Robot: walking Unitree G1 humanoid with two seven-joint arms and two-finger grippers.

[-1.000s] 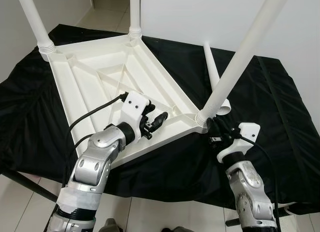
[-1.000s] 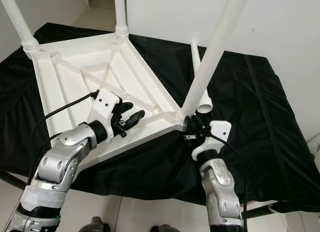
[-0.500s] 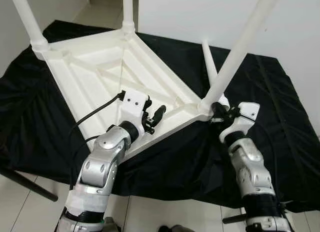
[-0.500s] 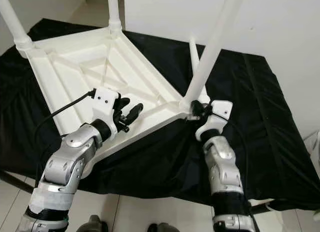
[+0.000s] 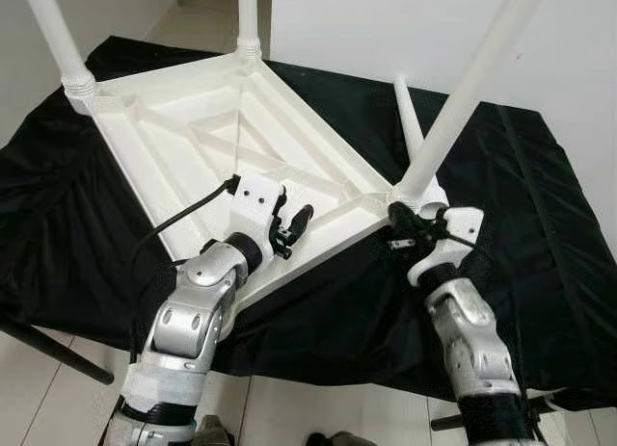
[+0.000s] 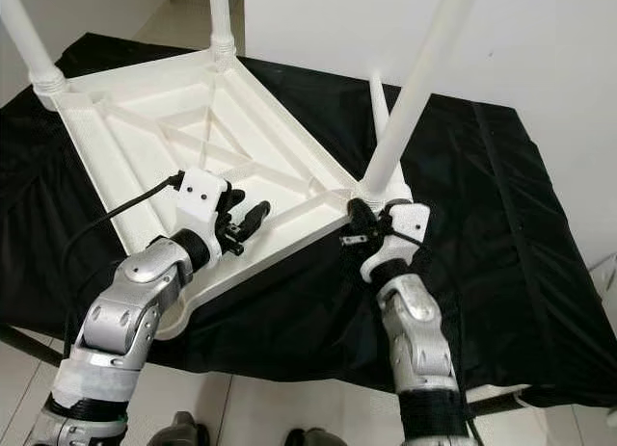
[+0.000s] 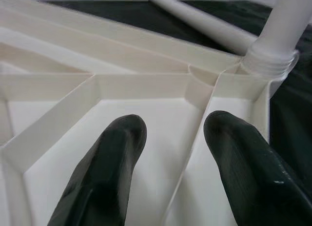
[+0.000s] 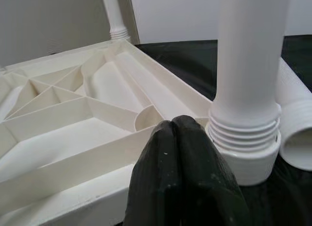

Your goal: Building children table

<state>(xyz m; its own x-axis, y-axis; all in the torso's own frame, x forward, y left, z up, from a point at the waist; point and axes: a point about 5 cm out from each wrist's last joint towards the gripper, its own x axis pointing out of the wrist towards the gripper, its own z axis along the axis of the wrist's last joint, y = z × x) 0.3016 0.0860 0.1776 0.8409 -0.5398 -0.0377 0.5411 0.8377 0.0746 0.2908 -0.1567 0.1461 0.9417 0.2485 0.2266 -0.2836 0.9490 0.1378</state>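
The left gripper point(image 5: 289, 229) hovers with fingers spread wide over the ribbed underside of the upturned white tabletop point(image 5: 183, 143), which lies on a black cloth point(image 5: 540, 205). That plastic looks light, stiff and slick (ribs and rim offer the surest hold). Further right, the right gripper point(image 6: 355, 226), fingers pressed together and holding nothing, sits just beside the near leg point(image 5: 458, 104) at its threaded socket; a loose leg point(image 5: 410, 128) lies behind.
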